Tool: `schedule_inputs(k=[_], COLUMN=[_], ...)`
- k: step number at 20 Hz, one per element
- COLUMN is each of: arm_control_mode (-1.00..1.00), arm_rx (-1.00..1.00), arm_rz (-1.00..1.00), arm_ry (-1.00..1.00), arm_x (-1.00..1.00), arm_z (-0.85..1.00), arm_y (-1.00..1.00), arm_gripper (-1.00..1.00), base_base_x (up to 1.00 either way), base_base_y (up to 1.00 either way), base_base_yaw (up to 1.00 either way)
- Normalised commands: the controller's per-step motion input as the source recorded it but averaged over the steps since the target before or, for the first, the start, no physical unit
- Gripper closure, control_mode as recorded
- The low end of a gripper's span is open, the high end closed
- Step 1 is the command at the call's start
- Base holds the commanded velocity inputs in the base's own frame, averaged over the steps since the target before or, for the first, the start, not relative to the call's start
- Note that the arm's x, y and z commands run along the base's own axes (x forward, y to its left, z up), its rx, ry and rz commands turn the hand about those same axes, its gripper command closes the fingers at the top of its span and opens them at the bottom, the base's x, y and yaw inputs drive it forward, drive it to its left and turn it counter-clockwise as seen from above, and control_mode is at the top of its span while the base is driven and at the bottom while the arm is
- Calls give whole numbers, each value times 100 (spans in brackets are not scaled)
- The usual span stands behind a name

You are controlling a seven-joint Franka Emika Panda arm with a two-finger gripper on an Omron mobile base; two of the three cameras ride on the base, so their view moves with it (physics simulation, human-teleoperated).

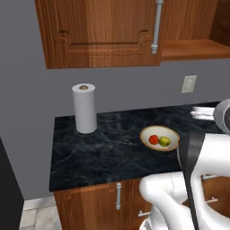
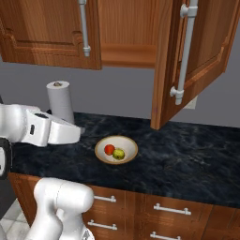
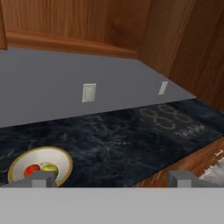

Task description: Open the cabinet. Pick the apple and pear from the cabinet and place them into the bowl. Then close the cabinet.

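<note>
The cabinet (image 2: 47, 33) hangs above the counter; its left door is shut and its right door (image 2: 201, 51) stands swung out, showing a bare shelf (image 1: 193, 48). On the counter sits the bowl (image 1: 146, 134) (image 2: 97, 150) (image 3: 17, 164) with the red apple (image 1: 153, 139) (image 2: 109, 149) (image 3: 32, 169) and the yellow-green pear (image 1: 165, 141) (image 2: 118, 153) (image 3: 50, 168) side by side inside it. My gripper (image 3: 111, 179) is open with nothing between its fingertips (image 3: 41, 178). It looks across the counter, the bowl at its lower left.
A paper towel roll (image 1: 84, 108) (image 2: 60, 101) stands at the counter's back left. A wall outlet (image 1: 189, 84) (image 3: 89, 92) is behind the counter. A cooktop (image 3: 170, 118) lies to the right. Lower drawers (image 2: 159, 208) run under the dark marble counter (image 1: 103, 152).
</note>
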Motion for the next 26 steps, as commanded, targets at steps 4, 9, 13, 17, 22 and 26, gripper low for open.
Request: schedule_inputs(k=[4,9,13,17,22,26], arm_control_mode=[-100,-100,-100,-100,-100,-100], arm_rx=[29,35,22,19,19,9], arm_rz=[0,3,36,51,52,40], arm_ry=[3,1,-20,-29,-28,-17], arm_x=[-97,-75,-39,-18,-1,49], arm_z=[16,56,10,8,0,-18], arm_y=[-79,-89,-91,-83,-69,-32], arm_gripper=[-100,-100,-100,-100,-100,-100], base_base_x=[0,0,0,0,0,0], base_base_y=[0,0,0,0,0,0], base_base_yaw=[0,0,0,0,0,0])
